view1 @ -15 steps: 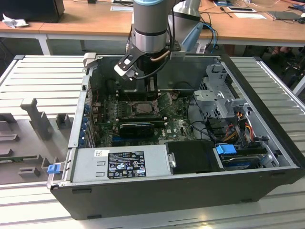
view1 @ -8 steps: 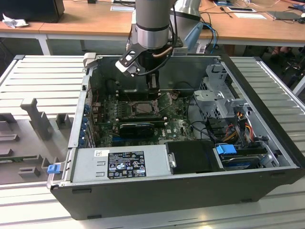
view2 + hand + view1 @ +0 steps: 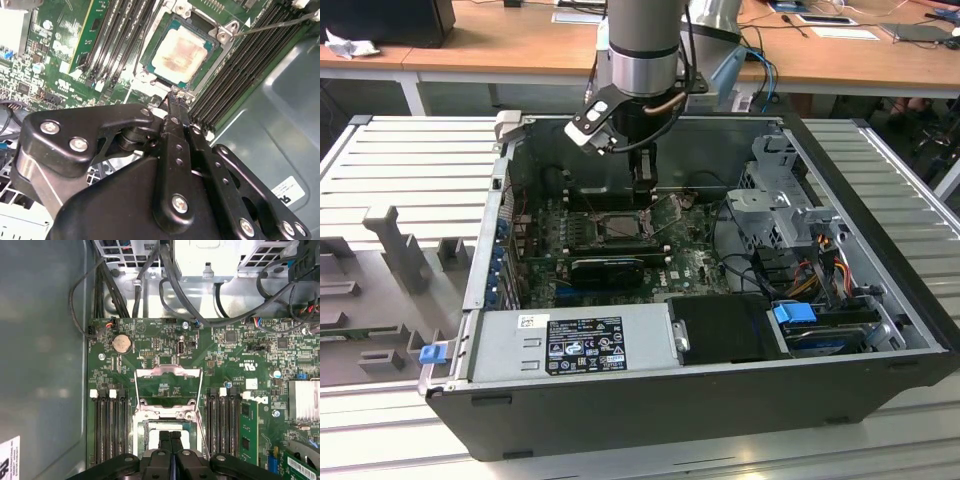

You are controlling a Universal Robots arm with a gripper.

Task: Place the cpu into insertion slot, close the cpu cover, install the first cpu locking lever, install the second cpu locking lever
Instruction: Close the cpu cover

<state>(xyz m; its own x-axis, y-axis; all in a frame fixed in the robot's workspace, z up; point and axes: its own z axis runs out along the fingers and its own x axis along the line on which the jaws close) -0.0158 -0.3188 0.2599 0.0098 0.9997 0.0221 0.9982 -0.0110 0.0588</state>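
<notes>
1. CPU (image 3: 182, 50) — lies flat in the slot (image 3: 216, 50), pale face up.
2. Cover (image 3: 168, 371) is swung up off the slot, not closed.
3. Wire lever (image 3: 270, 24) angles away from the slot corner, unlatched.
4. Gripper (image 3: 175, 97) — fingers pinched fully together, nothing visible between them.
5. Tips sit at the slot's edge, just beside the CPU, between the memory slots (image 3: 120, 35).
6. Exterior view: the arm reaches down into the case (image 3: 720, 400), over the board (image 3: 690, 265).
</notes>
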